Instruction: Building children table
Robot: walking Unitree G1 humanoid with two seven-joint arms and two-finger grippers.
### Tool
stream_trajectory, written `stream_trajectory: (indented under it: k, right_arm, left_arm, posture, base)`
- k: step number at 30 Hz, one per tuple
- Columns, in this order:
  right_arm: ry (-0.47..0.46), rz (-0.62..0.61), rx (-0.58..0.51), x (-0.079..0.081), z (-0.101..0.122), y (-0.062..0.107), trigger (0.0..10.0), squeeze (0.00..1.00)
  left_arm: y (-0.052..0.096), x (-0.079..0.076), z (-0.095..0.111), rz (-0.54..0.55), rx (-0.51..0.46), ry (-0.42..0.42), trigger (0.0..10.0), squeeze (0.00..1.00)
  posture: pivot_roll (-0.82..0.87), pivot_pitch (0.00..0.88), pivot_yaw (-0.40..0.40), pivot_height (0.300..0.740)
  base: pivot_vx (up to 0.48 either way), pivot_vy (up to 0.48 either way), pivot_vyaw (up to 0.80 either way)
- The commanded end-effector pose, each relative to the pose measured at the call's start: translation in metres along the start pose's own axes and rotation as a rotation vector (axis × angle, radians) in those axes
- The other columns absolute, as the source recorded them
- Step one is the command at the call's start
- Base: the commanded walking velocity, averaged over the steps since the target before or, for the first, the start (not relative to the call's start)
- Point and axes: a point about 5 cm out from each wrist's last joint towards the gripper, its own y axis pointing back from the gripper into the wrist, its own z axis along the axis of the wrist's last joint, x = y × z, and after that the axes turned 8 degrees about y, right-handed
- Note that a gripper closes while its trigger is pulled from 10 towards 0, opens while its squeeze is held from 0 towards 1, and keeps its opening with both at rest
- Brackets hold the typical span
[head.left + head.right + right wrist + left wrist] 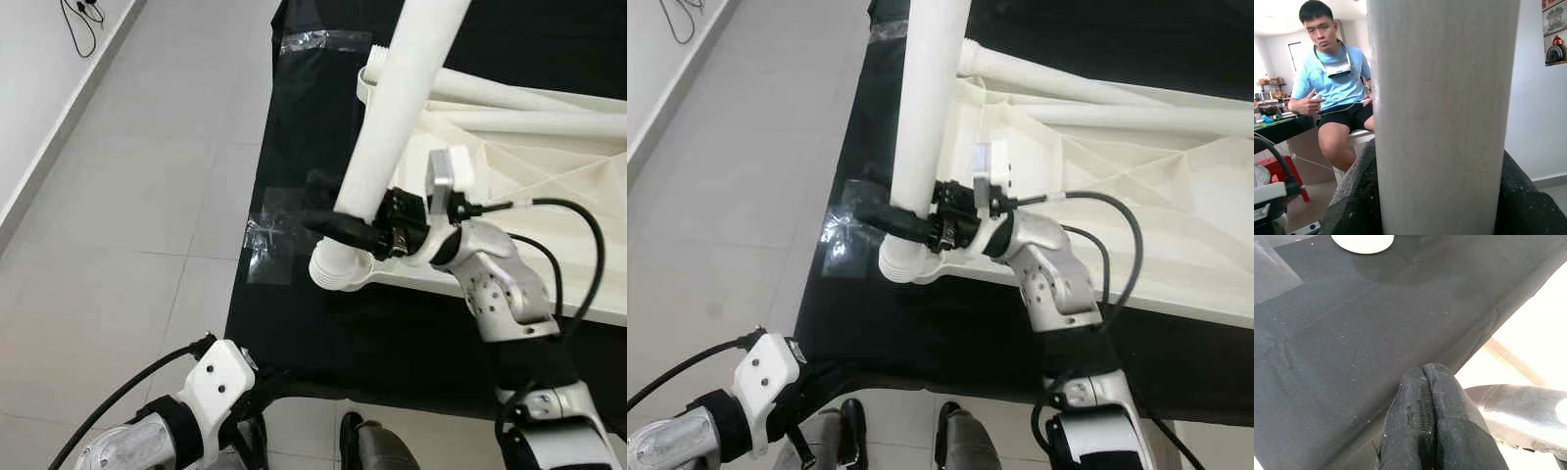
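Right gripper (338, 220) clamps white leg (392, 127) above black mat (294, 323).

Nothing here carries writing I can read: no label, brand or number on the white table leg (397, 117), the tabletop (549, 196) or the black cloth (1376, 333).

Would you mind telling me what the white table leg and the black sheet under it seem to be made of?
Table leg, held by the right gripper: likely moulded plastic, matte white, with a ridged threaded end. Black sheet: woven fabric, judging by its visible weave, lint specks and creases.
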Motion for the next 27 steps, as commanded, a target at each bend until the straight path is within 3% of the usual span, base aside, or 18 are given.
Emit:
stream_trajectory:
  k: [1,14,27]
  right_arm:
    - [-0.056,0.016,0.036,0.000,-0.017,-0.001,10.0,0.00]
    - [0.031,0.103,0.091,-0.012,-0.005,0.015,10.0,0.00]
    - [0.063,0.193,0.169,-0.011,-0.004,0.025,10.0,0.00]
  left_arm:
    - [0.006,-0.002,-0.003,-0.006,0.039,0.008,10.0,0.00]
    - [0.015,-0.005,-0.002,-0.001,0.062,0.008,10.0,0.00]
    - [0.015,-0.004,-0.002,0.000,0.067,0.007,10.0,0.00]
  posture:
    - [0.15,0.346,0.019,0.740]
    - [0.18,0.370,0.035,0.740]
    - [0.17,0.367,0.032,0.740]
  base:
    - [0.000,0.000,0.00]
    - [0.000,0.000,0.00]
    - [0.000,0.000,0.00]
